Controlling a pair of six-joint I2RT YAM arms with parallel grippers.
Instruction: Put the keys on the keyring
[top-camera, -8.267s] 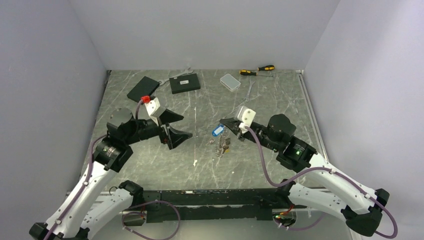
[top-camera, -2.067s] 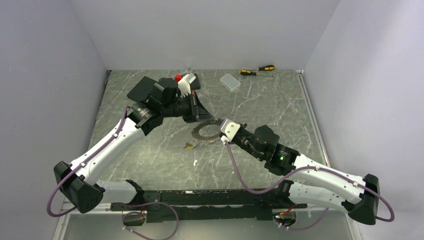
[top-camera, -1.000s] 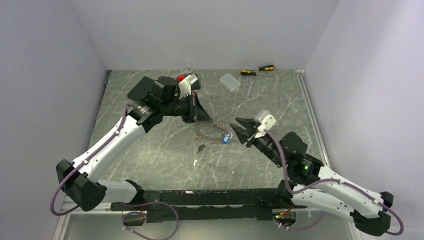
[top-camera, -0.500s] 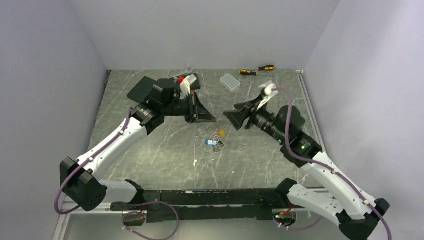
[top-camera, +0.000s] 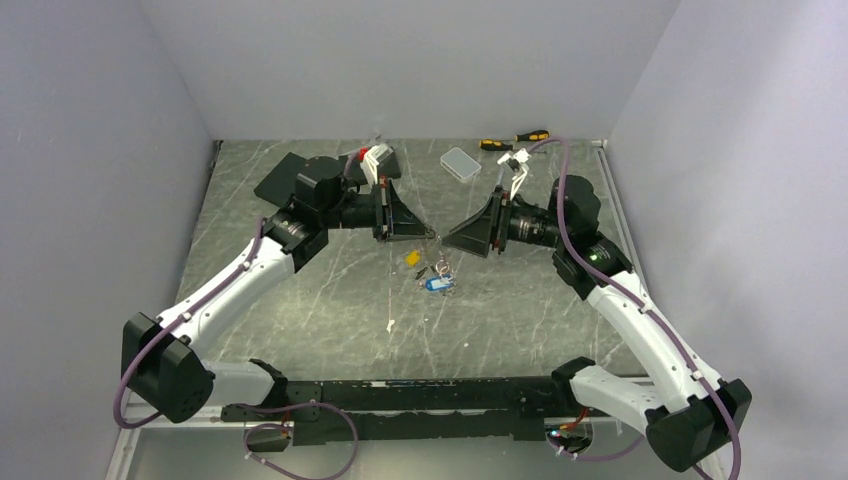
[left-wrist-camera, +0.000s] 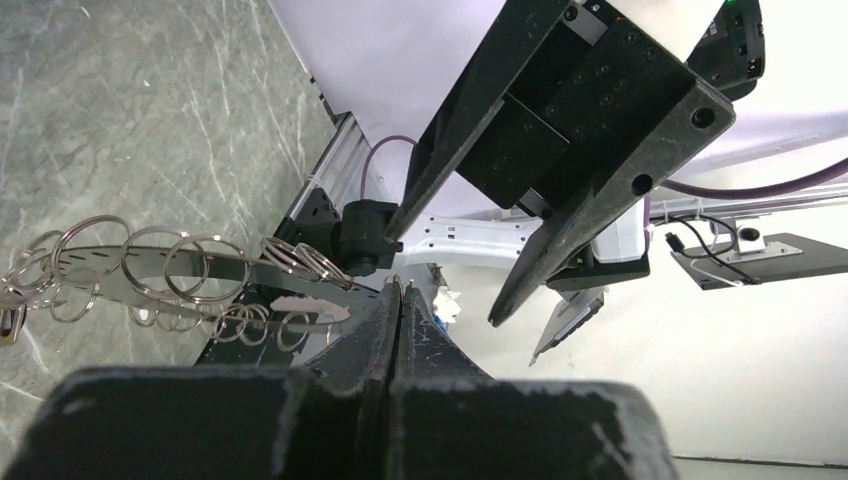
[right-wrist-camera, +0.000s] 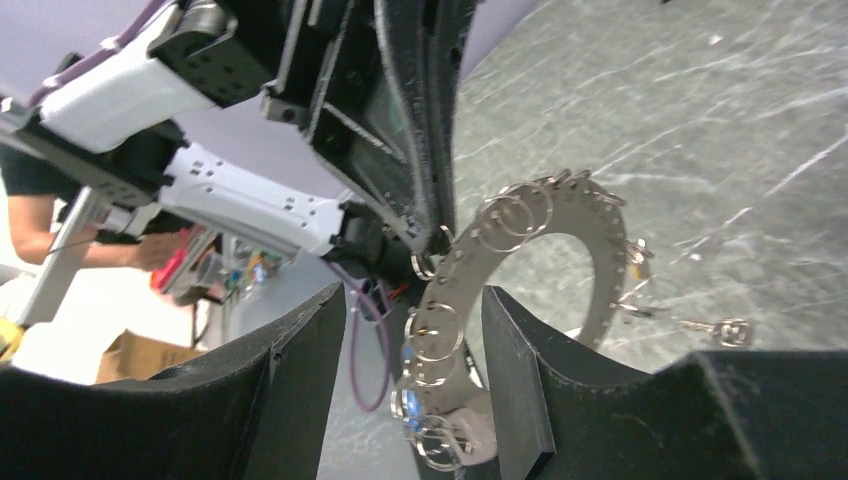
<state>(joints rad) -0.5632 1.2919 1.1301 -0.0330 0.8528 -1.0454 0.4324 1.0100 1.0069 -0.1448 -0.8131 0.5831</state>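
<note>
Top external: you are holding the left end effector (top-camera: 427, 235) and the right end effector (top-camera: 449, 240) tip to tip above the desk (top-camera: 330, 310), with the keys (top-camera: 435, 282) just below them.
Left wrist: your left fingers (left-wrist-camera: 380, 340) are pressing together on the keyring's (left-wrist-camera: 110, 262) edge and keeping it off the desk, likely for threading.
Right wrist: your right fingers (right-wrist-camera: 290, 390) are standing spread and gripping nothing, with the keyring hanging ahead between them.
Wrist views only: the keyring's flat band and small rings are showing.
Top view only: both tagged keys are showing, but I cannot tell whether they are hanging or lying.
</note>
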